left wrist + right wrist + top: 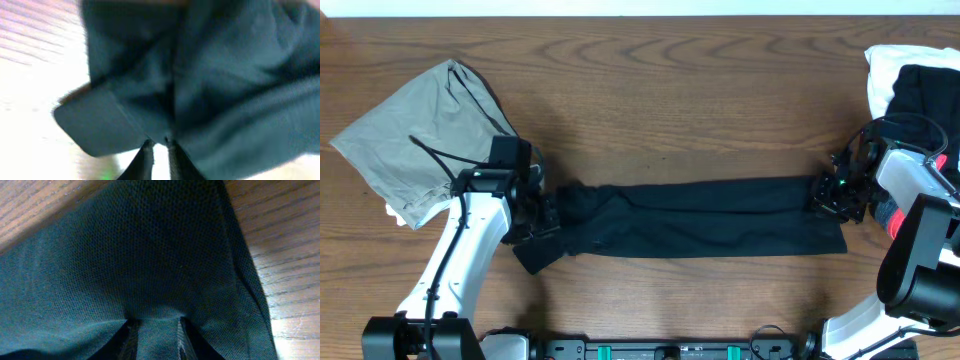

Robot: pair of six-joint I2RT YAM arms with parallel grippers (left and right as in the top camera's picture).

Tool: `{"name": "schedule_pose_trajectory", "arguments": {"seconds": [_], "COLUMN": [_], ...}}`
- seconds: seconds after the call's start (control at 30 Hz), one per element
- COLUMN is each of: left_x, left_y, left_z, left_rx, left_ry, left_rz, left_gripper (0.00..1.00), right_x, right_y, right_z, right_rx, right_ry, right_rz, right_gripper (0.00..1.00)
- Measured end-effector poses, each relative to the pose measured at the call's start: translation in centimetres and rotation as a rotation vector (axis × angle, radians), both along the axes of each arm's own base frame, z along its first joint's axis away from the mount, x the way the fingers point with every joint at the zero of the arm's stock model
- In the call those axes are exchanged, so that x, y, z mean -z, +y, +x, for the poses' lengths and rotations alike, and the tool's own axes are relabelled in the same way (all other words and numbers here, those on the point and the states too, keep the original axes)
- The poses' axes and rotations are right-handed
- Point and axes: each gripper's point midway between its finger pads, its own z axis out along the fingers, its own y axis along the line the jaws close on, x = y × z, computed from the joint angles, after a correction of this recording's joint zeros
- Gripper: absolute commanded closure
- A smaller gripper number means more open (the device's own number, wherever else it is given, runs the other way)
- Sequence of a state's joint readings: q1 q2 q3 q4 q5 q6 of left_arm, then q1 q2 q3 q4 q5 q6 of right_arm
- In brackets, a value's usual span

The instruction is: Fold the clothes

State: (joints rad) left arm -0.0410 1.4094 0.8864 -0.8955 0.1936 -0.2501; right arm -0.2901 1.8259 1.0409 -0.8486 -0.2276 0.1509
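Note:
A plain black garment lies stretched in a long strip across the table's middle. Its left end is bunched and folded at my left gripper. In the left wrist view that gripper stands open by a narrow slit. Bright table shows between its fingers, and the black cloth lies right at their tips. My right gripper is at the strip's right end. In the right wrist view it stands part open over the mesh fabric, which fills the space between its jaws.
An olive-grey garment lies spread at the back left, just behind the left arm. A white garment with a black one on top is piled at the back right corner, beside the right arm. Bare wood runs behind the strip.

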Motion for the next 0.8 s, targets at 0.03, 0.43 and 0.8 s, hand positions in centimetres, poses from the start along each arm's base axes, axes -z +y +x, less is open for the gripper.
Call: {"name": "schedule_pose_trajectory", "arguments": {"seconds": [0.03, 0.43, 0.8], "left_x": [0.0, -1.5, -3.0], "left_y": [0.2, -3.7, -9.5], "left_z": [0.1, 3.3, 3.2], "left_rx": [-0.015, -0.01, 0.201], "left_ry": [-0.002, -0.134, -0.191], "left_rz": [0.01, -0.223, -0.374], "left_gripper": [0.83, 0.91, 0.91], "right_x": [0.0, 0.0, 0.0], "right_y": [0.0, 0.0, 0.0], "right_z": [0.0, 0.0, 0.0], "right_rx": [0.0, 0.0, 0.0], "right_ry": [0.0, -0.001, 0.0], "right_rz": [0.0, 0.001, 0.001], "right_gripper": [0.74, 0.73, 0.72]}}
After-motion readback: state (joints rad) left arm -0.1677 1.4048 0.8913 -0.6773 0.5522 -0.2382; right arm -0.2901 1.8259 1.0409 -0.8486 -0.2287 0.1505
